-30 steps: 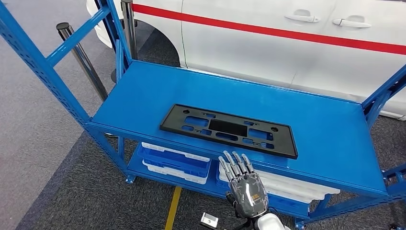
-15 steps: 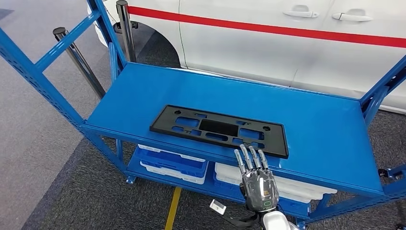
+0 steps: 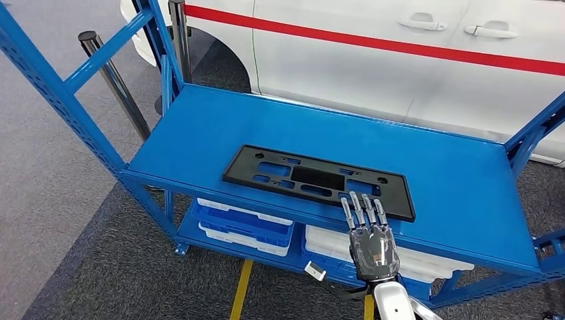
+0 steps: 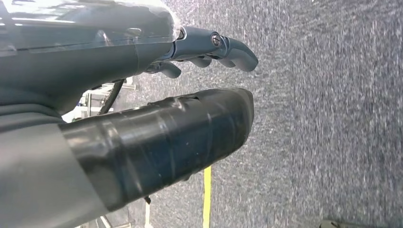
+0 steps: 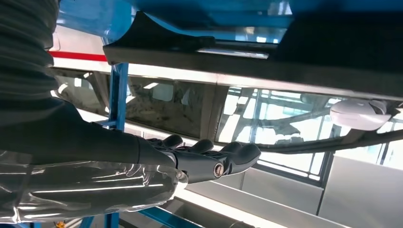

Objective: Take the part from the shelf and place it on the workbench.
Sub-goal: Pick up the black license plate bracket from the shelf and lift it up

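Fingers (image 3: 363, 208) of right hand (image 3: 370, 241) extended, apart, grasping nothing; tips now overlapping near edge of black plate part (image 3: 318, 181), moved level from shelf (image 3: 200, 133) edge a second ago. Part flat on top shelf, not yet gripped. Left hand (image 4: 209, 52) loosely curled, empty, hanging over carpet.

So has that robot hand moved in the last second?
Yes. The right hand went rightward and closer to the black plate on the blue shelf.

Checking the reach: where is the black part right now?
In the head view the black part lies flat on the blue shelf, toward its front edge, just beyond the right robot hand.
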You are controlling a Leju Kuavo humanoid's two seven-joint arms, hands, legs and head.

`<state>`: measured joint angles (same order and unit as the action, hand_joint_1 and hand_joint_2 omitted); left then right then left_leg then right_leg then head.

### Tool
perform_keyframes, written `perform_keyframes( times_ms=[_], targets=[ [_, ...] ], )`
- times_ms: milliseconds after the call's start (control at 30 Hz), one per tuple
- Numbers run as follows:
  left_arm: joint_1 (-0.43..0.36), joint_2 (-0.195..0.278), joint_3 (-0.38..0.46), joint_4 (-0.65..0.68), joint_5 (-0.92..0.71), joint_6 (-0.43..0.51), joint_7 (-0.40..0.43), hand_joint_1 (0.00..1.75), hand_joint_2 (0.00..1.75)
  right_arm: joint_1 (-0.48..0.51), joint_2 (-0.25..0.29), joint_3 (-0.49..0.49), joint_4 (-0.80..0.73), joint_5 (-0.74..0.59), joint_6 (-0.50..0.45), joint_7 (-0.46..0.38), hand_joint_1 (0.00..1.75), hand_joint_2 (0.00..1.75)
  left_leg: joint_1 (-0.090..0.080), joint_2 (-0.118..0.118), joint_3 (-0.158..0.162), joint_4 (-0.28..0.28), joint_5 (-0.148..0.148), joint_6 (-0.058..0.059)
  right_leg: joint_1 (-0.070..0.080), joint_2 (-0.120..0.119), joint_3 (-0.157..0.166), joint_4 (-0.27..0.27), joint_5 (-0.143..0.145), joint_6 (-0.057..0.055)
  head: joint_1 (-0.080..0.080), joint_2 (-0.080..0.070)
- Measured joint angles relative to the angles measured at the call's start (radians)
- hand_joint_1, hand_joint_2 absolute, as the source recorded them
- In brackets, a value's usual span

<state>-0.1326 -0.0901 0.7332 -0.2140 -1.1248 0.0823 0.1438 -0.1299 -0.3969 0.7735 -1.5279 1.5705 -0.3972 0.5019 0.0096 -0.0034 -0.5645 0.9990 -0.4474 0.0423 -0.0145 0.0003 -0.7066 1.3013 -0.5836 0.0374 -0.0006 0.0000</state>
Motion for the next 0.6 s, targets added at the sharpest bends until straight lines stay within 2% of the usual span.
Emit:
perform_keyframes(
  times_ms=[33, 100, 133, 167, 267, 333, 367, 433, 467, 500, 533, 600],
  targets=[
    [0.000, -0.001, 0.000, 0.000, -0.001, -0.001, 0.000, 0.00, 0.00, 0.000, -0.002, 0.000, 0.004, 0.000, 0.001, -0.001, 0.00, 1.75, 0.000, -0.001, 0.002, 0.001, -0.001, -0.001, 0.000, 0.000, 0.016, -0.036, 0.029, -0.001, 0.000, 0.000],
    [0.000, -0.003, 0.000, 0.000, -0.004, -0.003, 0.000, 0.00, 0.00, -0.001, -0.003, -0.007, 0.013, 0.000, 0.001, -0.017, 0.00, 1.75, -0.001, -0.002, 0.005, 0.003, -0.004, -0.006, 0.001, 0.000, 0.084, -0.176, 0.098, -0.007, 0.000, 0.000],
    [-0.001, -0.004, 0.000, 0.000, -0.006, -0.004, 0.000, 0.00, 0.00, -0.001, -0.003, -0.015, 0.018, 0.000, 0.001, -0.031, 0.00, 1.75, -0.003, -0.003, 0.005, 0.006, -0.007, -0.010, 0.003, 0.000, 0.112, -0.234, 0.118, -0.012, 0.000, 0.000],
    [-0.002, -0.005, 0.000, 0.000, -0.008, -0.005, 0.000, 0.00, 0.00, -0.002, -0.002, -0.027, 0.024, 0.000, 0.001, -0.046, 0.00, 1.75, -0.004, -0.003, 0.003, 0.008, -0.008, -0.014, 0.005, 0.001, 0.126, -0.268, 0.125, -0.016, 0.000, 0.000],
    [-0.005, -0.005, 0.000, 0.000, -0.013, -0.009, 0.001, 0.00, 0.00, -0.003, 0.004, -0.070, 0.047, 0.000, 0.002, -0.086, 0.00, 1.75, -0.006, -0.003, 0.001, 0.010, -0.011, -0.028, 0.006, 0.001, 0.129, -0.282, 0.125, -0.032, 0.000, 0.000],
    [-0.006, -0.006, -0.001, 0.000, -0.016, -0.013, 0.002, 0.00, 0.00, -0.008, 0.013, -0.098, 0.062, 0.000, 0.002, -0.113, 0.00, 1.75, -0.005, -0.002, -0.014, 0.045, -0.037, -0.039, 0.002, 0.000, 0.131, -0.287, 0.129, -0.045, 0.000, 0.000],
    [-0.007, -0.006, -0.001, 0.000, -0.017, -0.014, 0.002, 0.00, 0.00, -0.011, 0.019, -0.111, 0.070, 0.000, 0.002, -0.126, 0.00, 1.75, -0.003, -0.002, -0.035, 0.092, -0.066, -0.043, 0.001, -0.001, 0.132, -0.289, 0.130, -0.050, 0.000, 0.000],
    [-0.008, -0.007, -0.002, 0.000, -0.021, -0.016, 0.004, 0.00, 0.00, -0.016, 0.030, -0.134, 0.087, 0.000, 0.002, -0.151, 0.00, 1.75, -0.001, -0.002, -0.099, 0.230, -0.131, -0.050, 0.003, -0.002, 0.130, -0.288, 0.129, -0.056, 0.000, 0.000],
    [-0.008, -0.007, -0.002, 0.000, -0.022, -0.016, 0.005, 0.00, 0.00, -0.018, 0.037, -0.142, 0.096, 0.000, 0.004, -0.160, 0.00, 1.75, -0.001, -0.002, -0.125, 0.284, -0.147, -0.052, 0.005, -0.003, 0.130, -0.287, 0.129, -0.057, 0.000, 0.000],
    [-0.008, -0.007, -0.003, 0.000, -0.023, -0.016, 0.007, 0.00, 0.00, -0.019, 0.043, -0.149, 0.104, 0.000, 0.005, -0.168, 0.00, 1.75, -0.001, -0.002, -0.136, 0.303, -0.144, -0.052, 0.007, -0.002, 0.130, -0.286, 0.128, -0.058, 0.000, 0.000],
    [-0.008, -0.007, -0.004, 0.000, -0.024, -0.017, 0.008, 0.00, 0.00, -0.020, 0.049, -0.155, 0.111, 0.000, 0.006, -0.173, 0.00, 1.75, -0.001, -0.002, -0.126, 0.280, -0.120, -0.050, 0.008, -0.002, 0.130, -0.284, 0.128, -0.059, 0.000, 0.000],
    [-0.009, -0.006, -0.005, 0.000, -0.024, -0.017, 0.010, 0.00, 0.00, -0.022, 0.059, -0.166, 0.122, 0.000, 0.008, -0.180, 0.00, 1.75, -0.002, -0.002, -0.064, 0.146, -0.049, -0.040, 0.010, 0.000, 0.132, -0.281, 0.125, -0.058, 0.000, 0.000]
  ],
)
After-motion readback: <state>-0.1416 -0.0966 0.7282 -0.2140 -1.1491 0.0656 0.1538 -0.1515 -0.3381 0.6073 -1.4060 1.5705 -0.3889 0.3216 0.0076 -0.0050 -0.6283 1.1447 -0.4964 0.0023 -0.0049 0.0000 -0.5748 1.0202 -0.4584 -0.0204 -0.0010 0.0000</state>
